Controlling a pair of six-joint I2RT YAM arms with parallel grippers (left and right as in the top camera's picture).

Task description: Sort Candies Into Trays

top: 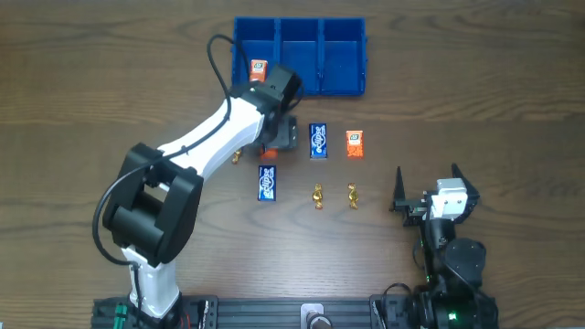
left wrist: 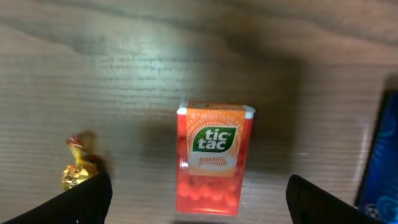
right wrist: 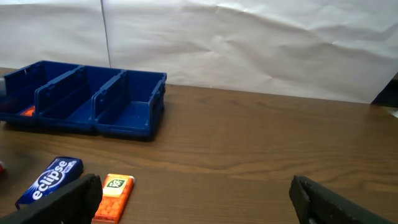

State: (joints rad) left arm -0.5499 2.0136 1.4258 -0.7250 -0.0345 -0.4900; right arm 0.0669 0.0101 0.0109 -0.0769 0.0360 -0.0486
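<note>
Orange candy box (left wrist: 214, 158) lies flat on the table (left wrist: 155, 68), directly under the left gripper (left wrist: 200, 202), jaws spread wide either side. Looks light, rigid and slick; I'd pinch across its long sides.

3 orange boxes (top: 355, 143), 2 blue packs (top: 318, 140), perhaps 3 gold candies (top: 317, 196), 1 tray (top: 338, 87).

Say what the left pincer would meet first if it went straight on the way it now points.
Most likely the orange candy box, lying centred under the open left pincer, which points down at the table. The gold-wrapped candy sits beside that line. The pincer's height above the box is unclear.
</note>
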